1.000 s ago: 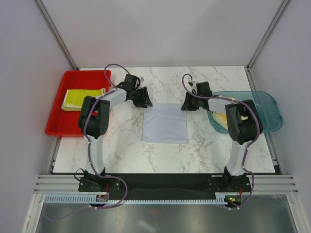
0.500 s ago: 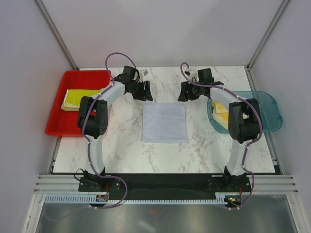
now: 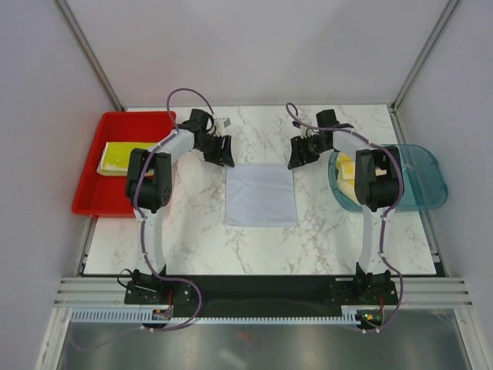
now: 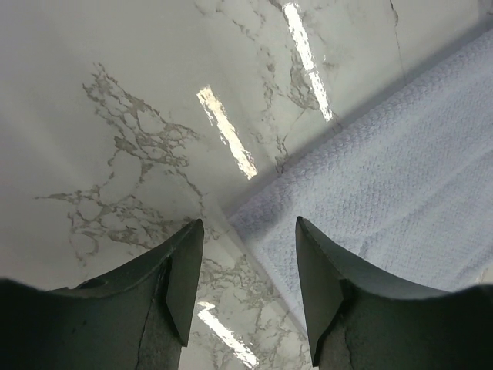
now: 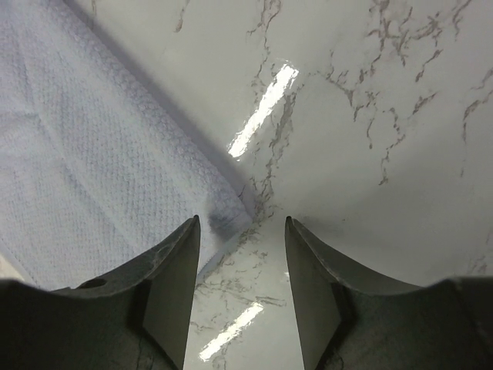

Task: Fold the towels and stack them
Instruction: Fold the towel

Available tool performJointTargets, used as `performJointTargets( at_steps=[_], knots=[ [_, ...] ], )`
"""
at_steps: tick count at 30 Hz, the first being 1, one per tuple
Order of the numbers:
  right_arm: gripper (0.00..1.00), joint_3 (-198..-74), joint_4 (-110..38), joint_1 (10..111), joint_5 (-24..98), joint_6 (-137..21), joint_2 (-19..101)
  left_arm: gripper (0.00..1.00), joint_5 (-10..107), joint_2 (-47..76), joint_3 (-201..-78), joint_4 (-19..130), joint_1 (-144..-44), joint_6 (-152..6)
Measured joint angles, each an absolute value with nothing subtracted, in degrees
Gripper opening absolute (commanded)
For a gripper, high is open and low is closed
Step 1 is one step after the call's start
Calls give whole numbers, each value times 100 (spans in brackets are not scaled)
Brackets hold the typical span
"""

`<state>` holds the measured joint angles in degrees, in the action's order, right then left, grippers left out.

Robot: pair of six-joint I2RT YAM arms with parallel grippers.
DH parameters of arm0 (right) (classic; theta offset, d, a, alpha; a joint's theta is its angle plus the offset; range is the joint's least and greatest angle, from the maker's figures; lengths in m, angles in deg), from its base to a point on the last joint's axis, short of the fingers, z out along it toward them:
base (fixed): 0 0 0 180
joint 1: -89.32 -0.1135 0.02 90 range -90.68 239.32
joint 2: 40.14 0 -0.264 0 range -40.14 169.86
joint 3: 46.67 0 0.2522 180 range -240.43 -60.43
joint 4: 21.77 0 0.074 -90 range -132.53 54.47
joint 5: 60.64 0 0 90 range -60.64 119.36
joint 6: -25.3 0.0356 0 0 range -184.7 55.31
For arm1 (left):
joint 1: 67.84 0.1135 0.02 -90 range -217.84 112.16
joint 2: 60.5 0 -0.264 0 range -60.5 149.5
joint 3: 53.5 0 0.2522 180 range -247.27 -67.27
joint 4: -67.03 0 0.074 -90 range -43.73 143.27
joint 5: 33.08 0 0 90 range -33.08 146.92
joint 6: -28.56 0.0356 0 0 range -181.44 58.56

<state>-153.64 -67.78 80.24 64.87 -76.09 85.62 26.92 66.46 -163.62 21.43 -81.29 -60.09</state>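
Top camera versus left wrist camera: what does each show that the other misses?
Only the top view: the red tray holding a yellow towel, the teal bin, the right claw, the whole white towel. Only the left wrist view: the towel's weave and its corner just ahead of the open left claw. Both: the white towel flat on the marble table.

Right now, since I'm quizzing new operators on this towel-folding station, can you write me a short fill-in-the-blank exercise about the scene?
1. The folded towel in the red tray is ____.
2. The teal bin sits on the ____ side of the table.
3. The left end effector and the right end effector both have their jaws ____.
4. Each hangs near a far ____ of the white-grey towel.
Missing words: yellow, right, open, corner.
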Motion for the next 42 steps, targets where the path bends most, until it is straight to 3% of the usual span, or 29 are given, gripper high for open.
performJointTargets(
  at_steps=[11, 19, 25, 30, 35, 42],
  knots=[
    [45, -15570, -7014, 8028, 6961, -7998, 8774, 54, 2349, 6803, -16552, 2012, -8053, -5598],
    [44, -15742, -7071, 8048, 7149, -8057, 8922, 47, 2181, 6923, -16699, 1859, -8038, -5485],
    [47, -15843, -7080, 8074, 7305, -8060, 9008, 53, 2192, 6967, -16828, 1717, -8033, -5375],
    [40, -15852, -7088, 8112, 7331, -8064, 9012, 54, 2189, 6998, -16891, 1625, -8016, -5301],
    [33, -15906, -7115, 8138, 7333, -8079, 9025, 62, 2187, 6998, -16924, 1562, -8000, -5260],
    [32, -15919, -7115, 8162, 7335, -8084, 9078, 63, 2216, 7013, -16987, 1522, -7981, -5222]
  ],
)
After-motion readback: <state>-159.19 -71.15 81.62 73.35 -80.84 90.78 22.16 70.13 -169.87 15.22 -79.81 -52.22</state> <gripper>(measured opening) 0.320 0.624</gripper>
